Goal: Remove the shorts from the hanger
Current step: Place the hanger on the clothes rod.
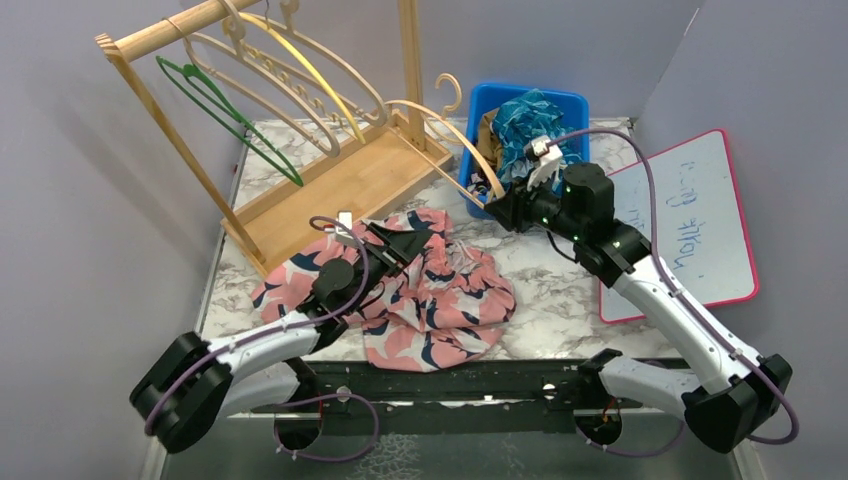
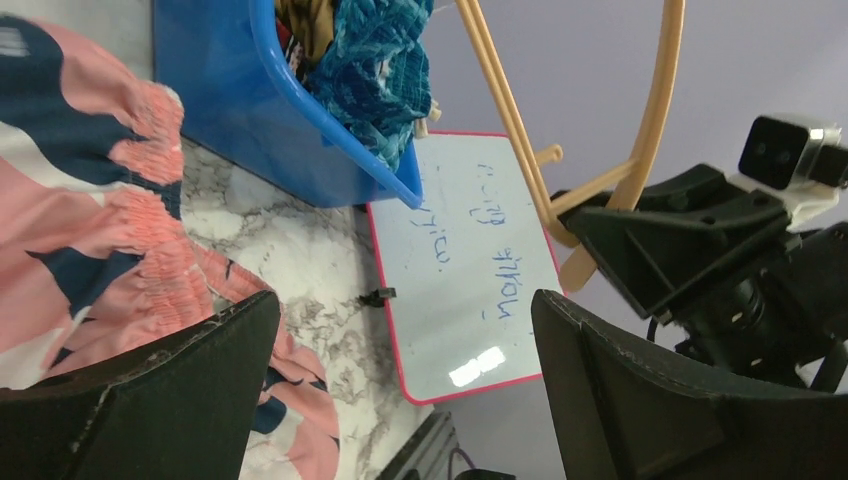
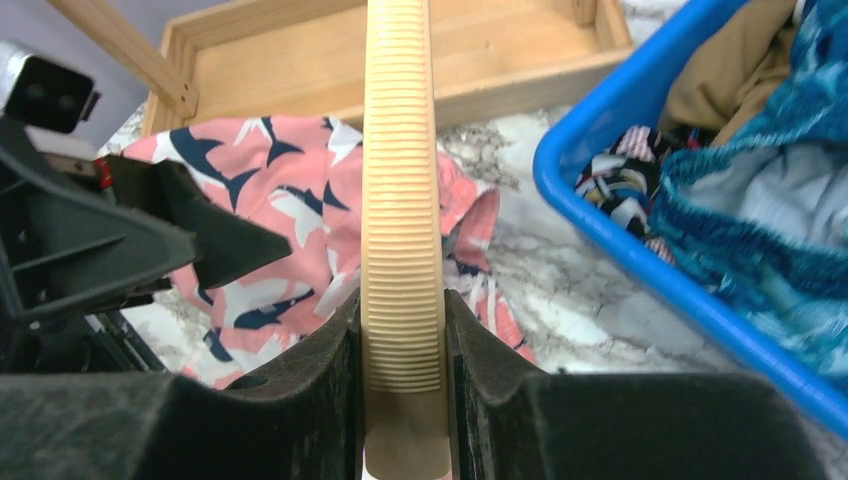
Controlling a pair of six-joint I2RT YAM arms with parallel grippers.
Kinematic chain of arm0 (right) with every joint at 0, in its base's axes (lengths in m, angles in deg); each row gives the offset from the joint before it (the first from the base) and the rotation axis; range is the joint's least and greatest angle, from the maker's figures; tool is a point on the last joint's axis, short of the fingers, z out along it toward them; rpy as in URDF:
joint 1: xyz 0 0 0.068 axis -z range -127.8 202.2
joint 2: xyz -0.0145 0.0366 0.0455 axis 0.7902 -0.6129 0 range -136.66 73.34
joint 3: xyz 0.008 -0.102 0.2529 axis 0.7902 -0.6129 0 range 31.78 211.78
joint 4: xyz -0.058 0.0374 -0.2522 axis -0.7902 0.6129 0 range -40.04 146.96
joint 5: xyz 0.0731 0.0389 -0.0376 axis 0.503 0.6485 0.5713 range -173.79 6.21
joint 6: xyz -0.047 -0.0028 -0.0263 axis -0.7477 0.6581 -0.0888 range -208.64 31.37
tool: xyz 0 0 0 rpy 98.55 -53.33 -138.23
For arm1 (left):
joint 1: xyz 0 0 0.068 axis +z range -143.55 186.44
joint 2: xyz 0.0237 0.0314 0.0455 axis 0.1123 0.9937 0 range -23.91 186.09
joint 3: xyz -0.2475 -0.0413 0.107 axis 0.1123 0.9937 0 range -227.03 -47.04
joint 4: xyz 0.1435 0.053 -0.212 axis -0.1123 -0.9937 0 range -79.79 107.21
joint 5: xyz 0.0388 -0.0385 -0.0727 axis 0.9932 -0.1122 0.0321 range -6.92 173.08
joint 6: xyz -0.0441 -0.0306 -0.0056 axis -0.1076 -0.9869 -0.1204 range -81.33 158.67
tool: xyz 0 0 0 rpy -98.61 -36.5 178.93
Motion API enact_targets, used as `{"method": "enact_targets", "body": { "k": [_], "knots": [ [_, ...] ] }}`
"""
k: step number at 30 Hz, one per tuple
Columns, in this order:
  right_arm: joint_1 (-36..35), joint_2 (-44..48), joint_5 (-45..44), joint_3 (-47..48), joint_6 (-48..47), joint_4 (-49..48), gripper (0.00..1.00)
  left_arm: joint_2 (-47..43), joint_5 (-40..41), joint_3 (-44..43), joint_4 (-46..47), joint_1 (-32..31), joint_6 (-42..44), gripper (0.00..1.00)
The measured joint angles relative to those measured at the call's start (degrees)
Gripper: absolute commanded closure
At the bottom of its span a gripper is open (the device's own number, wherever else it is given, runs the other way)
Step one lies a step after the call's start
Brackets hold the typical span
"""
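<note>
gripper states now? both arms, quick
Left gripper: open, holding nothing.
Right gripper: closed on the tan hanger.

A blue bin (image 1: 560,95) sits just beyond the right gripper (image 1: 500,205), a pink-edged whiteboard (image 1: 690,220) to its right, a wooden rack (image 1: 350,180) well left, all on a marble table (image 1: 560,290).

The top view looks down from behind over the whole table (image 1: 560,290). The wrist views face each other up close, sharing pink shorts (image 3: 250,170) and bin (image 2: 220,110).
</note>
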Motion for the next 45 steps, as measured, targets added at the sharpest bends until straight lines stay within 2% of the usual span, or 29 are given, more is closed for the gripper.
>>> {"method": "enact_targets", "body": {
  "k": [11,17,20,25,30,38,45],
  "knots": [
    [0.00,-10.49,-0.20,15.06,-5.40,0.92,0.98,-24.96,4.96,-0.20,-24.17,0.00,17.68,0.01],
    [0.00,-16.04,1.18,21.29,-6.19,0.83,0.98,-35.71,9.55,-7.52,-44.50,0.00,28.83,0.01],
    [0.00,-18.14,2.38,23.50,-6.27,0.85,0.98,-39.26,11.65,-11.89,-50.88,0.00,34.21,0.01],
    [-0.50,-22.64,3.89,29.55,-6.86,1.18,0.98,-39.74,12.50,-17.68,-57.13,0.02,42.21,0.01],
    [-2.32,-28.74,4.79,39.74,-8.28,2.25,0.98,-37.90,12.26,-19.85,-63.76,0.02,47.60,0.01],
    [-4.50,-42.34,4.46,60.15,-9.18,7.26,0.98,-39.21,10.71,-19.85,-69.61,0.02,51.71,0.01],
    [-5.81,-48.30,3.80,67.87,-9.14,10.73,0.98,-39.80,10.43,-19.80,-71.87,0.02,54.14,0.01]
  ]
}}
